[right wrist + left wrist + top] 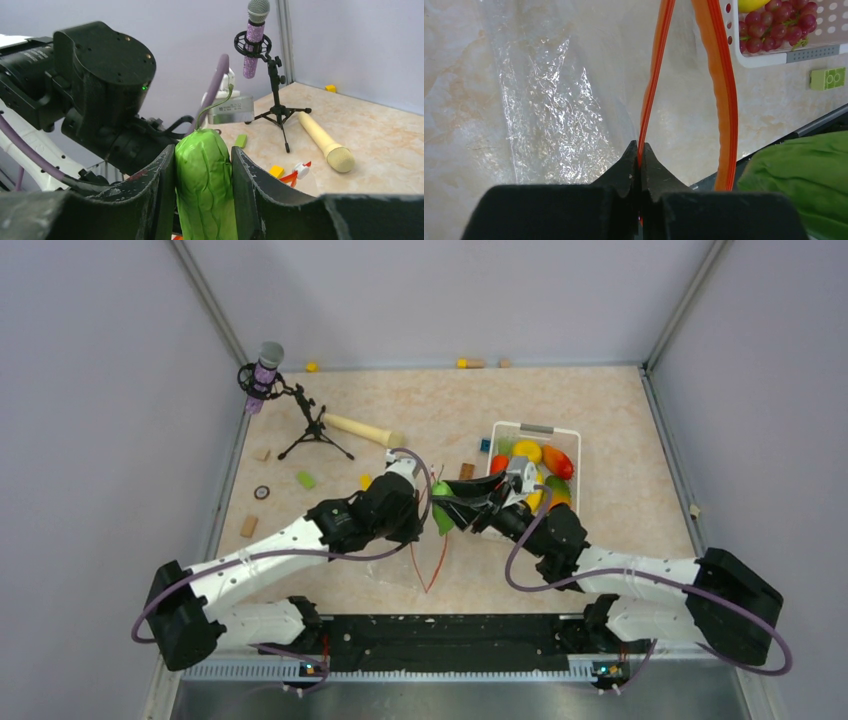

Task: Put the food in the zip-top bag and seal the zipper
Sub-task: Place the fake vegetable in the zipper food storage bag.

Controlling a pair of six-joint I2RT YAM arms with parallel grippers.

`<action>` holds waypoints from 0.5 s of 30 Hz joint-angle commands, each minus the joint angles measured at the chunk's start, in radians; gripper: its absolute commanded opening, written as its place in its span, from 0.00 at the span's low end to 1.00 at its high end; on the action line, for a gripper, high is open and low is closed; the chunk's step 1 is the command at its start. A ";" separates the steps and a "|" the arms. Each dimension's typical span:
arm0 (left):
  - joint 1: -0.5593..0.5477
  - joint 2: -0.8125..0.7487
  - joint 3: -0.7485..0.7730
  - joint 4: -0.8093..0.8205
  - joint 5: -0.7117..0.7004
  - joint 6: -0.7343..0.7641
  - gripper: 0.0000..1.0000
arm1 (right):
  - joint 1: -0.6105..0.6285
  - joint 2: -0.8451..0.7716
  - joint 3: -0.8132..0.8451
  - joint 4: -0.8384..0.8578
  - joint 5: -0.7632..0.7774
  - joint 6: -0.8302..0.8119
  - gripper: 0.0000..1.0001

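While the left gripper point(640, 150) is pinched tight on one orange-red lip of the zipper point(651, 90), we see the other lip curve away to the right, so the mouth of the zip-top bag point(554, 100) gapes. We find the clear bag lying crumpled on the bench point(600, 400) between the two arms, towards the near edge, with its mouth edge lifted by that grip.

The right gripper point(202, 160) is clamped at a middling width on a glossy green toy vegetable point(205, 195), which stands upright between its fingers. From above we see it held just beside the left gripper, over the bag's mouth.

We count more food in the white perforated basket point(570, 440), right of the grippers: a lemon point(527, 451), a red pepper point(560, 462) and, in the left wrist view, red grapes point(774, 25). A green block point(828, 78) lies just outside the basket. Farther left stand a microphone point(255, 40) on a tripod and a pale yellow microphone, the latter lying flat.
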State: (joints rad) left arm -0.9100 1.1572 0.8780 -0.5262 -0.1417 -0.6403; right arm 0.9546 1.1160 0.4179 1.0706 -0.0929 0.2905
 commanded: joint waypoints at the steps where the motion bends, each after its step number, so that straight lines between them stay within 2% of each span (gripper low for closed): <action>1: -0.003 -0.051 -0.009 0.051 0.028 -0.006 0.00 | 0.031 0.060 -0.033 0.239 0.036 -0.028 0.00; 10: -0.001 -0.135 -0.062 0.110 0.039 -0.029 0.00 | 0.046 0.131 -0.045 0.314 0.052 -0.013 0.00; 15: -0.001 -0.163 -0.073 0.125 0.064 -0.029 0.00 | 0.048 0.169 -0.040 0.301 0.085 -0.023 0.00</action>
State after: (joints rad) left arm -0.9104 1.0290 0.8165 -0.4694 -0.1066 -0.6605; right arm 0.9867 1.2549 0.3794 1.3128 -0.0429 0.2806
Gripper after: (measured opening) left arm 0.015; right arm 0.386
